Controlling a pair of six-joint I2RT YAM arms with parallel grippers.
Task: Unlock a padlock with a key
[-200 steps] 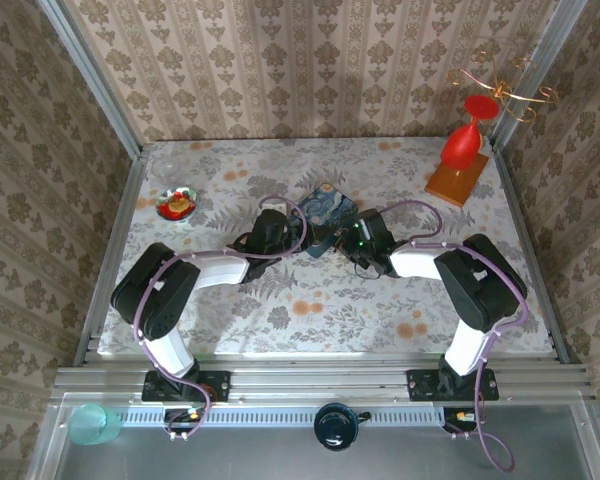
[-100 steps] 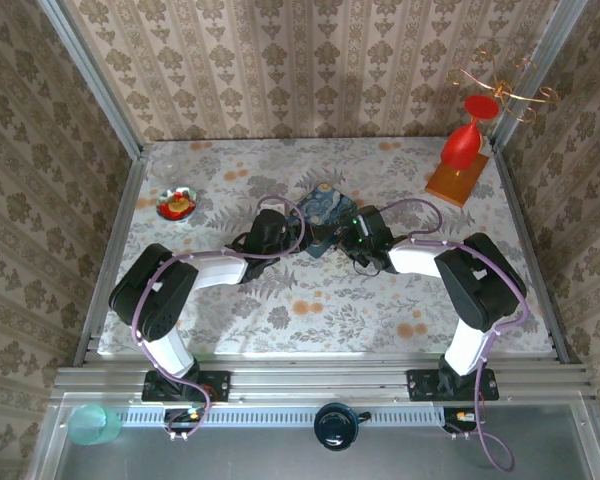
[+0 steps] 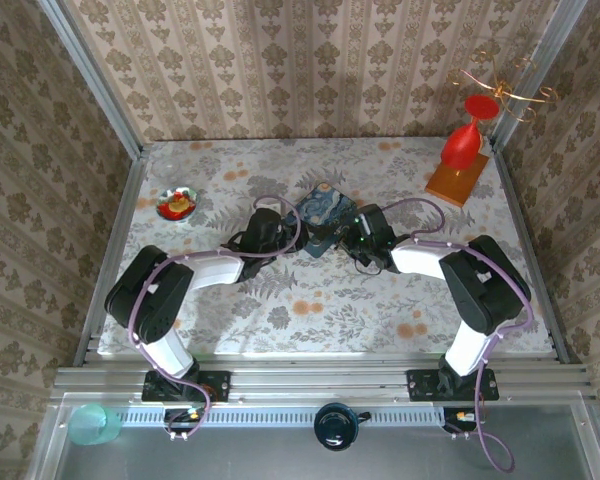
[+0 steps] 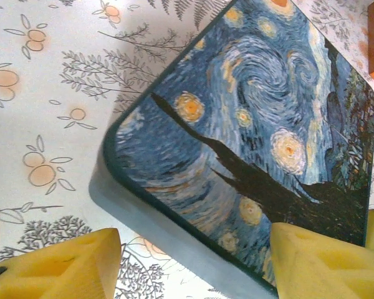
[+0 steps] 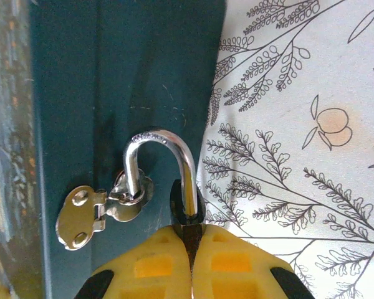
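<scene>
The tiny padlock (image 5: 188,187) hangs from the silvery hasp (image 5: 90,213) on the dark side of a blue swirly-painted tin (image 3: 323,213). One leg of its thin shackle passes through the hasp ring; the other enters its dark body. My right gripper (image 5: 191,232) is shut on that body, fingertips pressed together around it. My left gripper (image 4: 193,265) is open at the tin's (image 4: 249,143) near corner, one yellow finger (image 4: 59,268) over the tablecloth, the other (image 4: 327,261) at the lid's edge. The key is hidden. Seen from above, both grippers flank the tin: left (image 3: 283,228), right (image 3: 352,234).
A small pale-rimmed dish (image 3: 178,204) sits at the far left of the table. A red goblet hangs upside down from a wire rack with a wooden base (image 3: 457,183) at the far right. Wallpapered walls close in three sides.
The tin and both wrists have barely moved. Neither gripper has opened or shut.
</scene>
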